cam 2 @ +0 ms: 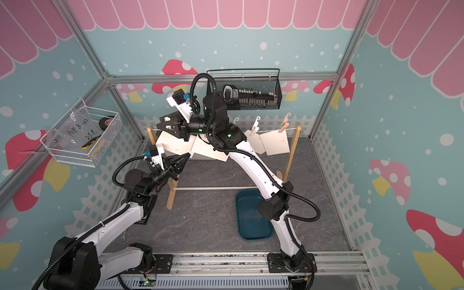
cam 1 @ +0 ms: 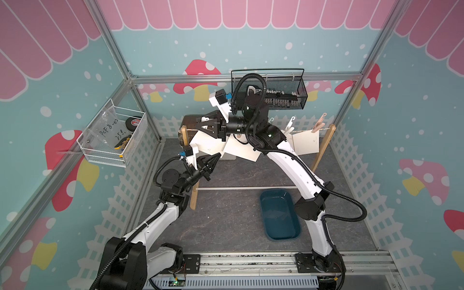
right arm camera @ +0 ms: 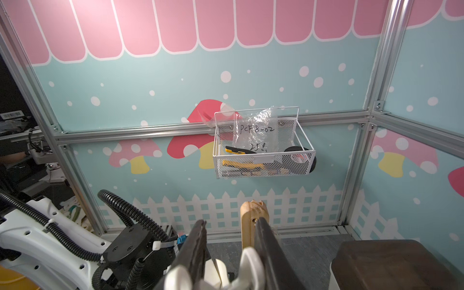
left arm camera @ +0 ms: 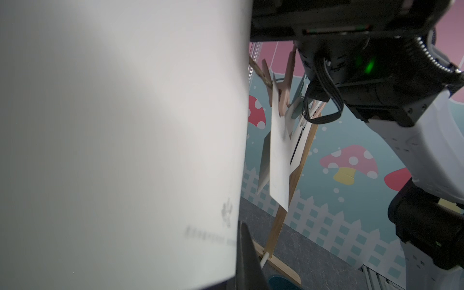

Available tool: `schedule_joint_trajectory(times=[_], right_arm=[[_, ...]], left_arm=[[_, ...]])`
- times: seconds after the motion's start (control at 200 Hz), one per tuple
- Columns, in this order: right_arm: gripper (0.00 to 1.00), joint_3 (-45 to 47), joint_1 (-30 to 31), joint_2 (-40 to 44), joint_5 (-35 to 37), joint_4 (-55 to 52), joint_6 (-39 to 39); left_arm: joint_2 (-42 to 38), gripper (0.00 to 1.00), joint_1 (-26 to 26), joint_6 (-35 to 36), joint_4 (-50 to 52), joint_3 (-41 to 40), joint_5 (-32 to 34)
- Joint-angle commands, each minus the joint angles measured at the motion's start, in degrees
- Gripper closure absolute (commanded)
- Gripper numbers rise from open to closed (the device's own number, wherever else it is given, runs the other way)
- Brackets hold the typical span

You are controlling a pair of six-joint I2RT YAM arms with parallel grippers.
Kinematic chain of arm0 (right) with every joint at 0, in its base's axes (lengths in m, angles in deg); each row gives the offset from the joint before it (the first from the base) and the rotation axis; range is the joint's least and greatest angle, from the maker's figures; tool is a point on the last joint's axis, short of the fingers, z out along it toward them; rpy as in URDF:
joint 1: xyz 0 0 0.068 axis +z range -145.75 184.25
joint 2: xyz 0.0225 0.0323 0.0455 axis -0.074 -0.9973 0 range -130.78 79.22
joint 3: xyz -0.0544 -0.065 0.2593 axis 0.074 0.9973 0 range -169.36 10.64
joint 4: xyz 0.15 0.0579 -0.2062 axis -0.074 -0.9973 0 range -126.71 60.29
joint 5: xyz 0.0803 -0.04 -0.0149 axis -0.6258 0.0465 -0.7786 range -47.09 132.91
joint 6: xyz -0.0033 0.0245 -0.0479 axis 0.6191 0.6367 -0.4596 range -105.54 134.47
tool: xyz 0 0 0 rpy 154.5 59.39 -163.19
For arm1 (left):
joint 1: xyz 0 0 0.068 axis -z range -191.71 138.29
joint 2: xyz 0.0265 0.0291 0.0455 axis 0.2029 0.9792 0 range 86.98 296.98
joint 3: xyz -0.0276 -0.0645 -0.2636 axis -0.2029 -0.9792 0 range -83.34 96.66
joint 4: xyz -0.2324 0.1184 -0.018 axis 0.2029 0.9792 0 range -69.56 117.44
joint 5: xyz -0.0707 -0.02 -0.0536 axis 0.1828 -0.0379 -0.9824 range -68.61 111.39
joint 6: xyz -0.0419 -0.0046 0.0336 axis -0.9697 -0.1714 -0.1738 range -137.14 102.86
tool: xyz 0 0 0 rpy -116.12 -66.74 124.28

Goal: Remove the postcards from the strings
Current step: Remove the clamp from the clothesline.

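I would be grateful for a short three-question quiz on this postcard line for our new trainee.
1. True or false: the left gripper is closed on the lower edge of a postcard.
2. What do the right gripper jaws stand on either side of? A) a white clothespin; B) a roll of tape; C) a yellow cutter.
3. What colour is the clothespin nearest the wooden upright on the blue tub side?

Key: 1 true; 2 A; 3 pink.
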Motion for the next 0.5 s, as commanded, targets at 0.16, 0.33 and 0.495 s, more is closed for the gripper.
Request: schedule_joint_trajectory(times=[0.16, 0.33, 0.495], right_arm=[[0.79, -1.3, 0.1, -0.3, -0.1, 2.2, 0.1], [0.85, -1.4, 0.2, -0.3, 0.2, 2.7, 0.7], [0.90, -1.4, 0.2, -0.1, 0.8, 2.7, 0.9]], left_arm=[[0.0, 0.94, -0.4, 0.0, 1.0, 1.5, -0.7], [0.1, 0.94, -0.4, 0.1, 1.3, 1.7, -0.7], [0.1, 0.94, -0.4, 0.2, 1.9, 1.4, -0.4]])
